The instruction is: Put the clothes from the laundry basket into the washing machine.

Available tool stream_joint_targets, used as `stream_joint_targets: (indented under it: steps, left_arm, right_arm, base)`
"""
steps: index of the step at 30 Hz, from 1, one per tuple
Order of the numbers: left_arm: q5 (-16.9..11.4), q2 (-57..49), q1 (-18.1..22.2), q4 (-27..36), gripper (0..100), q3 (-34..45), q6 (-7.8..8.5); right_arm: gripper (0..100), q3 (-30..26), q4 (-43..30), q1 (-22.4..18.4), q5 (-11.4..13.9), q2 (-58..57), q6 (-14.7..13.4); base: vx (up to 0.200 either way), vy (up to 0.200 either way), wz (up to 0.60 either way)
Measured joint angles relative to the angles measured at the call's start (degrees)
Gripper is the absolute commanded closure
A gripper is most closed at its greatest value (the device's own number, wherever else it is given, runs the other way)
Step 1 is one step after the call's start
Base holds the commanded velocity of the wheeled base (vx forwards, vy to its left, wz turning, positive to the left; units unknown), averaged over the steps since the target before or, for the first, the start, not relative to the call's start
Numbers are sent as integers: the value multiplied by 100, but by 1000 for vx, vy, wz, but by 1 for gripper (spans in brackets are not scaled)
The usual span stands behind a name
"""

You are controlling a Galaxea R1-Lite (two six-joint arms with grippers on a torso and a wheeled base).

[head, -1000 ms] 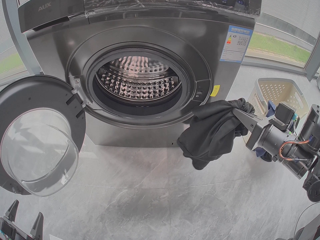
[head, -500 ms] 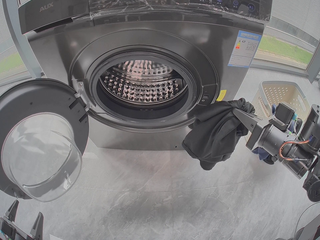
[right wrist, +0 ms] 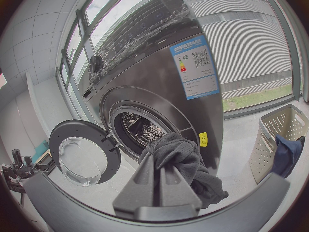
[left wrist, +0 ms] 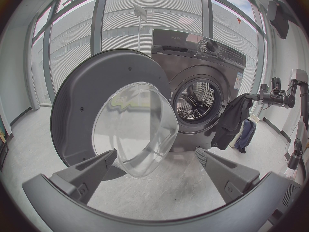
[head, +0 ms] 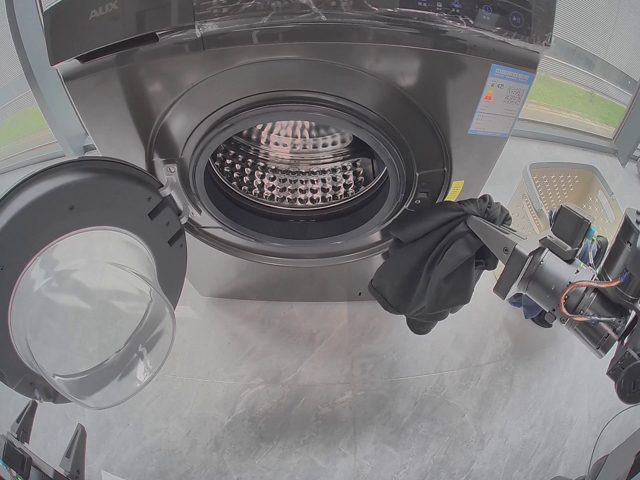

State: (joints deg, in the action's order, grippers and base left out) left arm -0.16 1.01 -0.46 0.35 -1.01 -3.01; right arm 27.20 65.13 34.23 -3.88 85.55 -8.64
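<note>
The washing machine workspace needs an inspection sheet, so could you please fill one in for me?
Surface: grey marbled floor, bare in front of the machine.
Job's things: washing machine with its door swung open; no clothes seen in the drum. A black garment hangs clear of the floor, beside the opening. The laundry basket has a blue garment draped over its edge.
Clutter: nothing seen.
Grippers: right claw shut on the black garment; left claw open, holding nothing.
Cables: orange cable looped at the right wrist, apart from the garment.
Surroundings: windows with grass outside.
</note>
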Motion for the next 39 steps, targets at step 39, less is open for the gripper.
stream_joint_targets:
  steps: [39]
  left_arm:
    - [2, 0, 2, -2, 0, 0, 6]
  right_arm:
    - [100, 30, 168, 127, 33, 110, 57]
  base:
    - [0, 0, 0]
